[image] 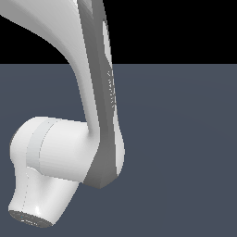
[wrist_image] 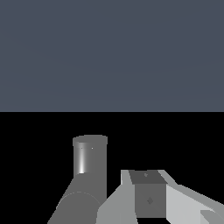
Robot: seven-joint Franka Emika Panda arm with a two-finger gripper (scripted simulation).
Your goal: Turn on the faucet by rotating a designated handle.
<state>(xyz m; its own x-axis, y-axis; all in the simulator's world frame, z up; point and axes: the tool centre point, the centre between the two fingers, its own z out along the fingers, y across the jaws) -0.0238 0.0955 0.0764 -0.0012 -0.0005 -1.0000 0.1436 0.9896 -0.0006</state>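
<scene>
Flat floor (image: 185,152) in one even slate blue-grey, plain from edge to edge. Ends in a straight, level line against a black backdrop in both views. Partly covered in the exterior view, toward that view's left, by the white and grey robot arm (image: 99,115), which passes in front of it; contact between the two not visible. Fills half of the wrist view as a smooth, unbroken field. Grey cylinder and blocky part of the gripper (wrist_image: 89,162) seen against the black only, footing on the floor impossible to tell.
</scene>
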